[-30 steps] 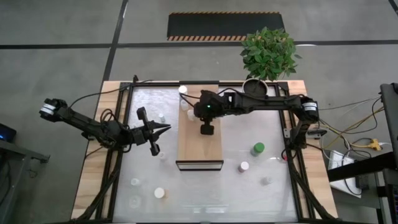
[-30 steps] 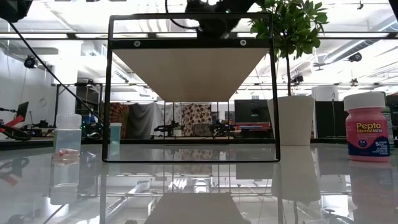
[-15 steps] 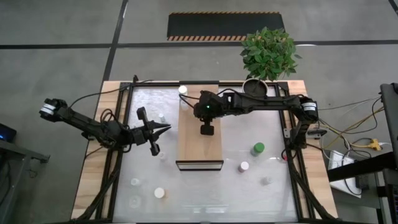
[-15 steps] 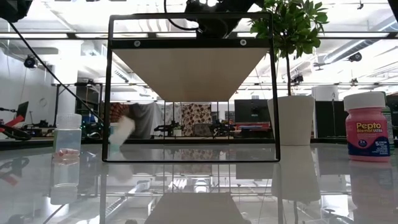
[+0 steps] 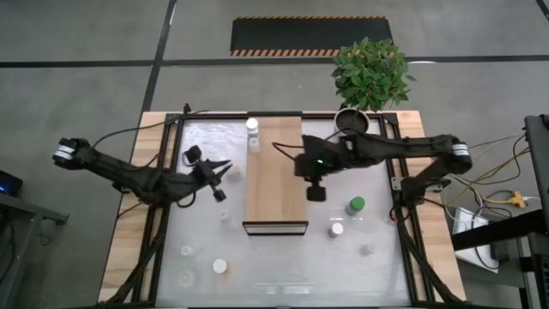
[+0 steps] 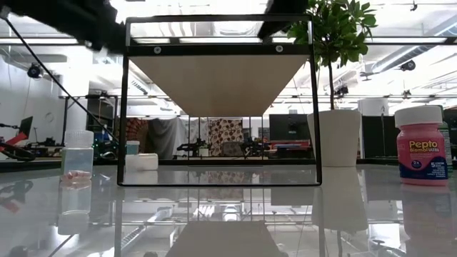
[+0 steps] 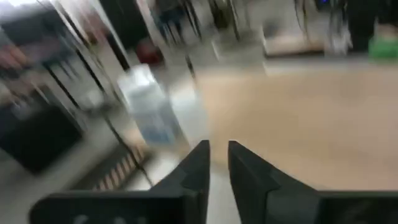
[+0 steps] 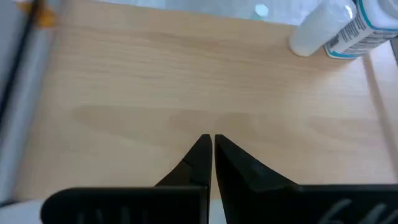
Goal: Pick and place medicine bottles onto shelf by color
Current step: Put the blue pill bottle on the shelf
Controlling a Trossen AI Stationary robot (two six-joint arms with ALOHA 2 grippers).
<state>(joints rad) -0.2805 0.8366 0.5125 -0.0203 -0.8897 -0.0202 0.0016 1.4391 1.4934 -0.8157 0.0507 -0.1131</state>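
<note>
On glossy table (image 5: 377, 232): grained shelf (image 5: 274, 176).

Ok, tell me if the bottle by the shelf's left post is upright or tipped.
Tipped: in the low view the bottle lies flat on its side, just inside the shelf frame's left post.

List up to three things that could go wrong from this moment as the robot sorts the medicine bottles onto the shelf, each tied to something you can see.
1. A white bottle lies on its side on the glass by the shelf; it may roll and be awkward to regrasp.
2. The left claw is close to that bottle and could knock it farther.
3. The right claw hangs shut at the shelf's right edge, near the green-topped bottle; a careless descent might clip either one.
</note>
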